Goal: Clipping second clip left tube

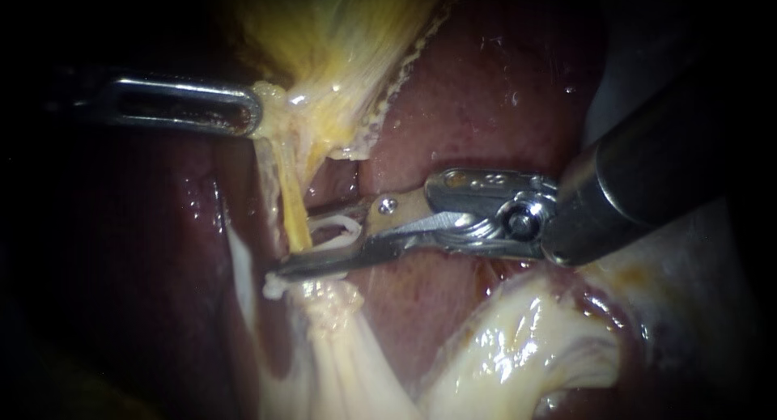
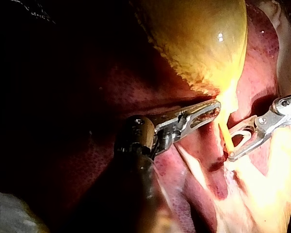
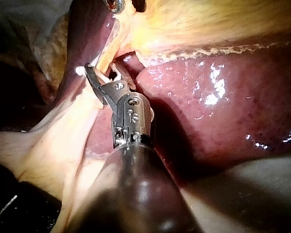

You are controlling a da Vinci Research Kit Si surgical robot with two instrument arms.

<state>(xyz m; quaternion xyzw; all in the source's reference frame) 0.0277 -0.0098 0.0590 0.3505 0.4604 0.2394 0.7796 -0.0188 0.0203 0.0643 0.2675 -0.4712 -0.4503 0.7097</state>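
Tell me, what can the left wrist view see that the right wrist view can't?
Only the left wrist view shows the left instrument with its dark shaft and joint, its jaws shut on the edge of the yellow gallbladder. Only the right wrist view shows the thick dark shaft of the right instrument. Both show the right instrument's jaws holding a white clip at the thin yellow tube, with red liver around.

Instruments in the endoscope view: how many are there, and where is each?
2. The left instrument, entering from the left, grips yellow tissue below the gallbladder. The right instrument, entering from the right, holds a white clip at the thin yellow tube. None seems hidden.
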